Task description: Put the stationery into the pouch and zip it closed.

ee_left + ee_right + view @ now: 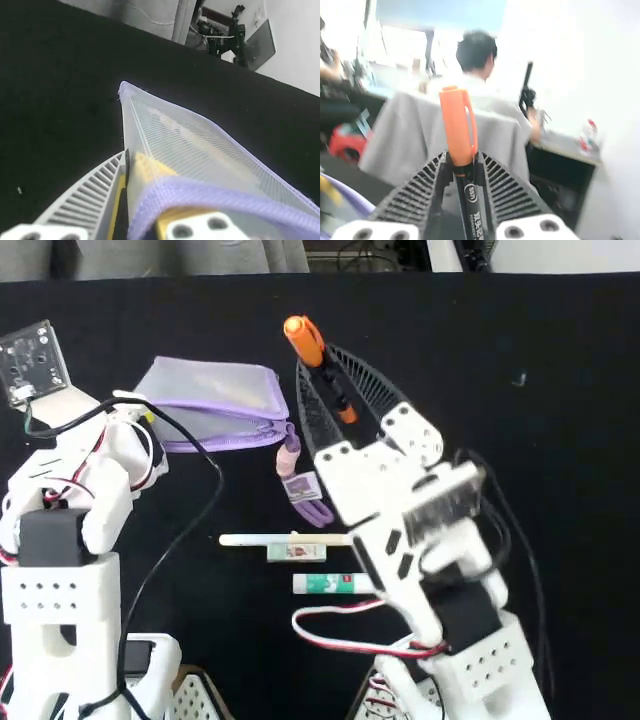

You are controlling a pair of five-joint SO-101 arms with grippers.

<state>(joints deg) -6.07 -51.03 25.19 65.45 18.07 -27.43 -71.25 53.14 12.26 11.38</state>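
- Nearest the arm bases, a short green-and-white item [325, 584] lies loose on the tabletop.
- Just beyond it, a long white pen [270, 539] lies crosswise, with a small labelled piece [297, 552] touching it.
- Purple tag [303, 490] lies past those, by the zip end of the pouch [215, 400].
- Left gripper [145, 418] is pressed together on the pouch's edge – it holds the pouch up above the tabletop, mouth toward the right arm.
- Right gripper [463, 157] pinches the orange-capped marker [457, 125], raised off the tabletop, just beside the pouch mouth and farthest back.
- Step, as I judge it: loading – marker in hand, not yet in.
- Next move calls for lining the marker up with the opening and sliding it in while the left side holds firm.
- Count: one pouch, one marker held, four loose items, two arms.
- Zip not yet closed.
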